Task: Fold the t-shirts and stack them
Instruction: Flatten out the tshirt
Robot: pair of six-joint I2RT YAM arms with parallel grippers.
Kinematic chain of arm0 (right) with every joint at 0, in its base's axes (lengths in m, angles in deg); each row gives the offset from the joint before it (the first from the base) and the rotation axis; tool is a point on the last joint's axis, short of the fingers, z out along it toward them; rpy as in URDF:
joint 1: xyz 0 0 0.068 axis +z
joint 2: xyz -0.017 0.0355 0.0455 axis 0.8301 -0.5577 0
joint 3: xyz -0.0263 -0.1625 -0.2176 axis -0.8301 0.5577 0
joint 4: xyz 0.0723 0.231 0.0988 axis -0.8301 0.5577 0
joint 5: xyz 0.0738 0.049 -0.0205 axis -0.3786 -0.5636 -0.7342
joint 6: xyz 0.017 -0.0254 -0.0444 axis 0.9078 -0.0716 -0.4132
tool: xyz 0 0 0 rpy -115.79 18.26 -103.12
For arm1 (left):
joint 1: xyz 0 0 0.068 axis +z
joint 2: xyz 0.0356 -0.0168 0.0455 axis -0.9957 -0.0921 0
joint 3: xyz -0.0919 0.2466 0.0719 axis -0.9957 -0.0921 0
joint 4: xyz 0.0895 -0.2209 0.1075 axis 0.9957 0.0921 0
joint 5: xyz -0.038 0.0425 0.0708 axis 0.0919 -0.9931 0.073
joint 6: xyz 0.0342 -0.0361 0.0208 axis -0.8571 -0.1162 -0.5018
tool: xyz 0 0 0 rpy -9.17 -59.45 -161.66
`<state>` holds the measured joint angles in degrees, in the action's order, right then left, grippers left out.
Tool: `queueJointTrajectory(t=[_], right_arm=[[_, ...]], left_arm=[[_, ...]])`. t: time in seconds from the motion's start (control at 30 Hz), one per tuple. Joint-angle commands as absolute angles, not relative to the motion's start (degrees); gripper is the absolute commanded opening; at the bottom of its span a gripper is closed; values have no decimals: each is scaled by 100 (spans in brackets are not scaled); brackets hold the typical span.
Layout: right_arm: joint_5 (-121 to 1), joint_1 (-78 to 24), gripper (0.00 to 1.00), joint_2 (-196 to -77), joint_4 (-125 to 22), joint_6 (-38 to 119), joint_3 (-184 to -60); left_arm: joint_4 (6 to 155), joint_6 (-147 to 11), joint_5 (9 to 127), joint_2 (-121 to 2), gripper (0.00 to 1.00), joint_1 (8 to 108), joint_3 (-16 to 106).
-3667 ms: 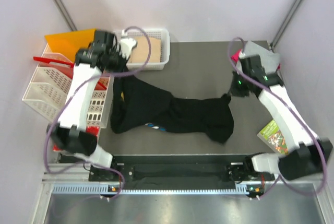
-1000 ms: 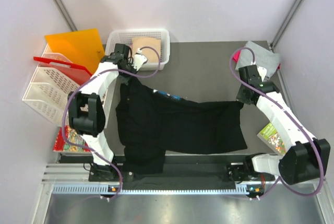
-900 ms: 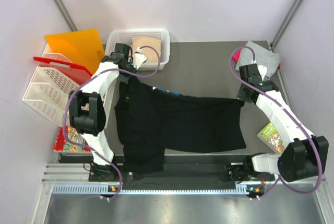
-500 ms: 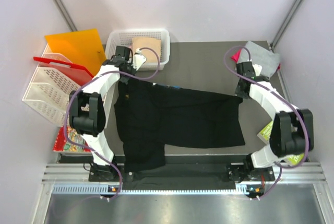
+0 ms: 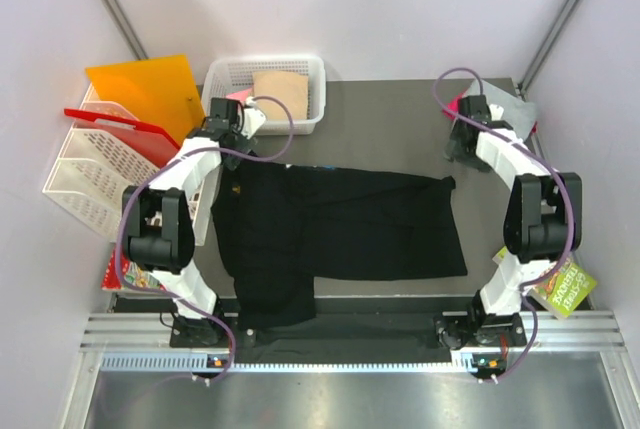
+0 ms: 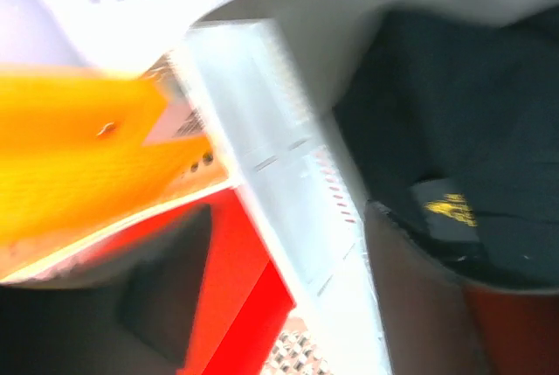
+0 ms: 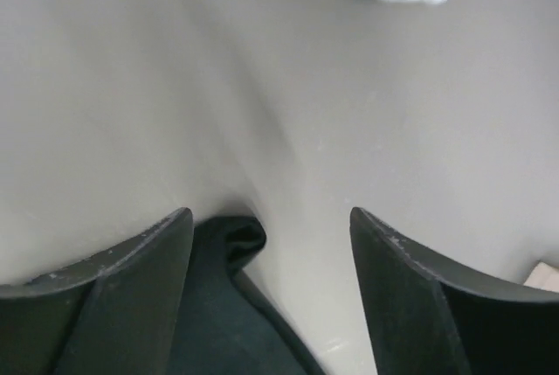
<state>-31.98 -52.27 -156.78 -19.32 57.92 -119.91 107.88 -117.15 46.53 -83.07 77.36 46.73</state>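
Observation:
The large black t-shirt [image 5: 340, 224] lies spread across the table, one part folded down towards the near edge at the left. My left gripper [image 5: 224, 141] hovers just beyond its far left corner. The blurred left wrist view shows the fingers apart with no cloth between them, and the shirt's yellow label [image 6: 450, 209] to the right. My right gripper [image 7: 271, 218] is open at the far right corner [image 5: 447, 182], and that corner's tip [image 7: 238, 244] lies loose on the table between the fingers. A tan shirt [image 5: 280, 90] sits in the white basket [image 5: 215, 89]. A grey shirt [image 5: 515, 109] lies at the far right.
An orange sheet [image 5: 145, 89], a red rack [image 5: 100, 119] and white racks [image 5: 85, 174] stand along the left. Booklets lie at the right near corner [image 5: 560, 284] and at the left under the rack [image 5: 120, 274]. The left wrist view sits close over the racks [image 6: 288, 183].
Both grippers opened and let go of the black shirt's far corners. The shirt settled flat on the table. Both wrists came down towards the table.

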Motion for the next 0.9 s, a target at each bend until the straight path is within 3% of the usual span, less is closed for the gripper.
queueJointTrajectory(t=[0.0, 0.17, 0.33, 0.53, 0.87], right_arm=[[-2870, -5268, 73, -15212, -1637, 5715, -12497], [-3342, -5136, 67, -14341, -1366, 5768, -11945], [-3941, -4925, 64, -13646, -741, 5838, -11285], [-4486, -4916, 61, -13206, -582, 5909, -10476], [-4697, -4872, 59, -13302, -494, 5882, -10387]], left_arm=[[10633, -11363, 4124, -8159, 99, 7970, 5261], [11477, -11213, 4667, -7721, 99, 7944, 5666], [13444, -11493, 6355, -6957, 99, 7647, 5493], [13896, -11310, 6419, -6366, 99, 7408, 4061], [13914, -10536, 6287, -6672, 95, 7417, 3285]])
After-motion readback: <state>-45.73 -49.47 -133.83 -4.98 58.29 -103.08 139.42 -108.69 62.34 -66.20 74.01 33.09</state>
